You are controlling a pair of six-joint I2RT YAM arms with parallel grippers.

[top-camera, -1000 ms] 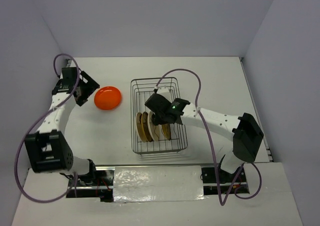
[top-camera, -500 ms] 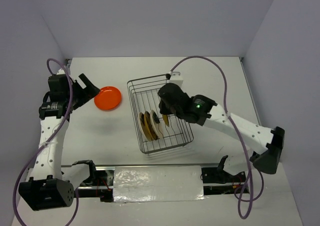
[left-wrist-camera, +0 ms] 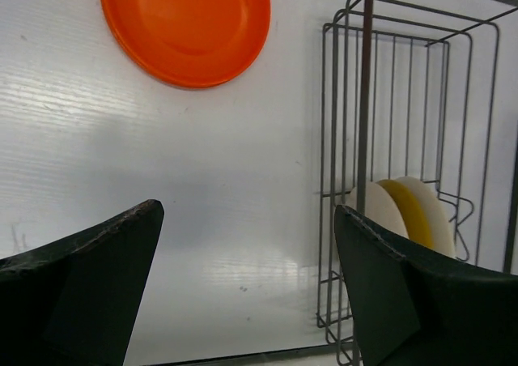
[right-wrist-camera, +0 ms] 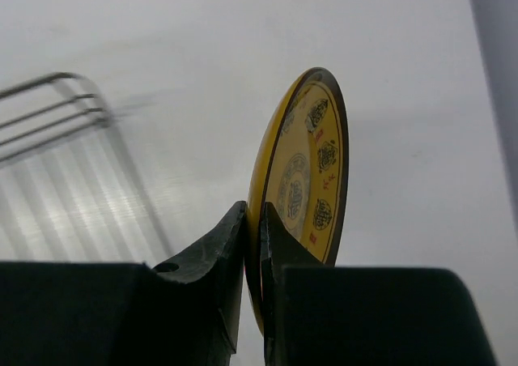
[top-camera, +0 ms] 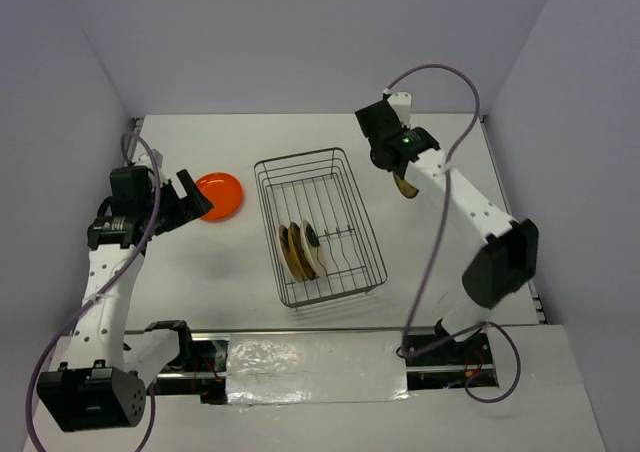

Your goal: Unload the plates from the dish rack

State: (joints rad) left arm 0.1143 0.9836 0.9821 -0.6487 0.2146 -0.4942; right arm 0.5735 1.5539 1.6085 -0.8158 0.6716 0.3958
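The wire dish rack (top-camera: 340, 187) stands mid-table, turned slightly. A few plates stand on edge at its near end, mustard-brown (top-camera: 292, 254) and cream (top-camera: 312, 249); they also show in the left wrist view (left-wrist-camera: 409, 212). An orange plate (top-camera: 222, 194) lies flat on the table left of the rack, also in the left wrist view (left-wrist-camera: 186, 26). My left gripper (top-camera: 196, 202) is open and empty just near-left of the orange plate (left-wrist-camera: 247, 212). My right gripper (top-camera: 398, 175) is shut on the rim of a mustard plate (right-wrist-camera: 312, 172) with printed marks. It holds the plate on edge above the table, far right of the rack.
The table is boxed in by white walls on the left, back and right. The rack's far-right corner wires (right-wrist-camera: 65, 115) lie left of the held plate. The arm bases and a foil-covered strip (top-camera: 310, 357) sit at the near edge.
My right gripper has lifted the mustard plate out of the rack and carried it to the far right. The rack has turned slightly. My left arm has risen a little beside the orange plate.
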